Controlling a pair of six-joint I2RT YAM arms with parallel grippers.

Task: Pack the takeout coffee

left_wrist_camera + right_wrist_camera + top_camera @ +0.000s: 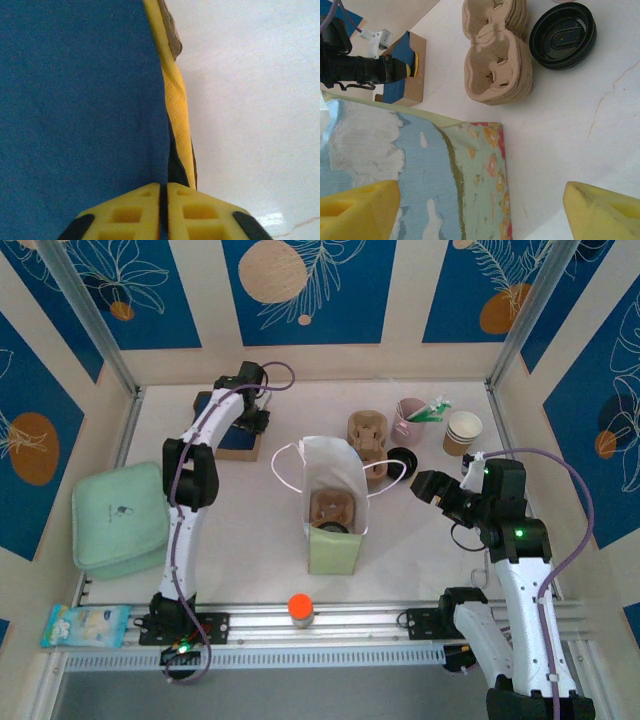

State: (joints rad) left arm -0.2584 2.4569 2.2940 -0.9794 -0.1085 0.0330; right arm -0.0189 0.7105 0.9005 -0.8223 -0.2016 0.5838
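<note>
Left end effector (pixel 255 422): at the far left of the desk (pixel 250 540), down over a shallow cardboard box (pixel 238 447) with a blue surface (pixel 75 100) on top. In the left wrist view its yellow fingers (pixel 180 125) are pressed together, with a thin dark slit between them. The blue lies against their left side. Can't tell whether a sheet is pinched in the slit, and the tips are hard to separate from the box edge.

Right end effector (pixel 428 485): hanging just right of the paper bag (pixel 335 505). Its fingertips (pixel 362 210) are spread wide and grip nothing. Both are cut off by the bottom of the right wrist frame.

The bag stands upright mid-desk, mouth open. A pulp cup carrier (pixel 330 510) sits inside with something dark in it, too small to identify. Only the bag's printed side shows from the right wrist.

Just beyond the bag is a stack of spare carriers (pixel 497 65), with a black lid (pixel 562 35) lying flat beside it. Further right are a pink cup (pixel 408 422) holding green items and a stack of paper cups (pixel 462 432).
</note>
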